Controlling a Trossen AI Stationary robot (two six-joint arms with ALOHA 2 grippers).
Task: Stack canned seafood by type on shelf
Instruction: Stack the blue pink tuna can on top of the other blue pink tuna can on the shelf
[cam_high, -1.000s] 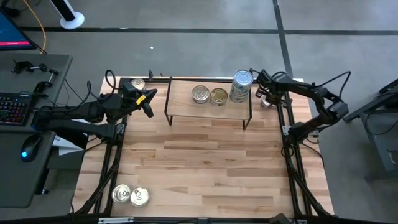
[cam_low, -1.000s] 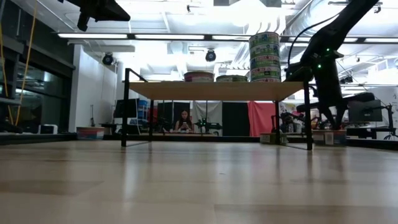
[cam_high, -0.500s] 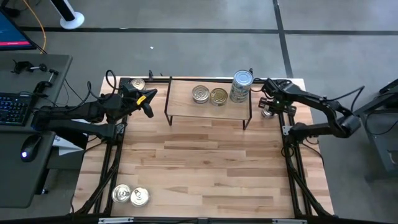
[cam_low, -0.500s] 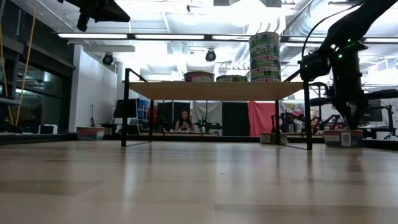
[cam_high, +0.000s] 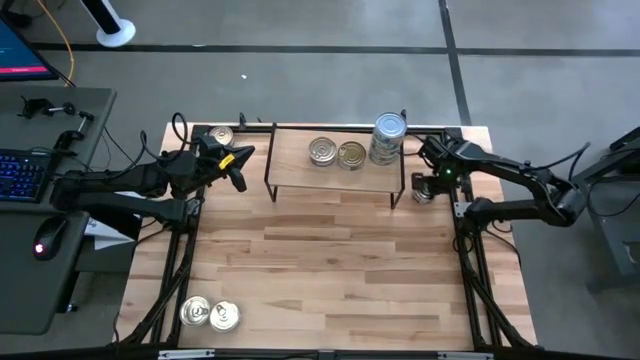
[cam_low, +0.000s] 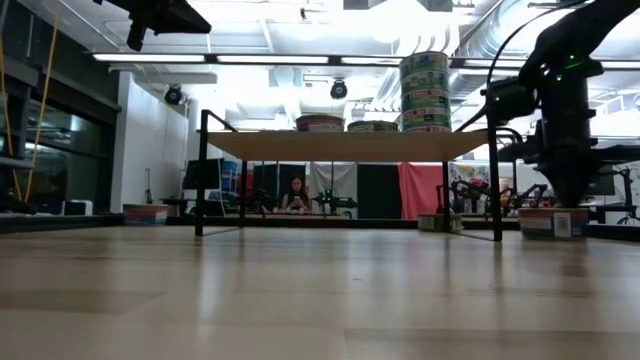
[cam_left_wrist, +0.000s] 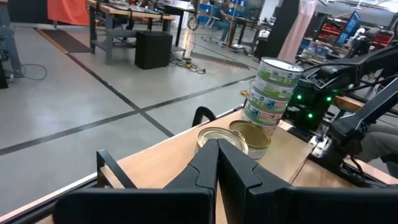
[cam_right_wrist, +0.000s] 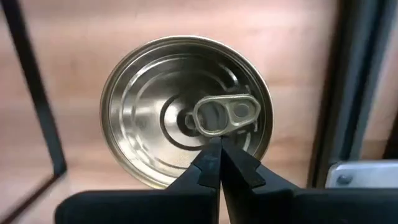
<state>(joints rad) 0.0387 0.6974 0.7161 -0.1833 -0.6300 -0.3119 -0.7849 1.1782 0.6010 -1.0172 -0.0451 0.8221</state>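
Directly under shut right jaws: tin (cam_right_wrist: 186, 111).

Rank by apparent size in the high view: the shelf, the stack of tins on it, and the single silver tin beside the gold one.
1. shelf, clearly largest.
2. stack of tins; its height brings it nearer the camera, so it looks somewhat enlarged.
3. silver tin, smallest.

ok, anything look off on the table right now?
Nothing damaged or spilled. Tins are just scattered: two at the near-left corner, one far left, one under the right gripper, fingers shut.
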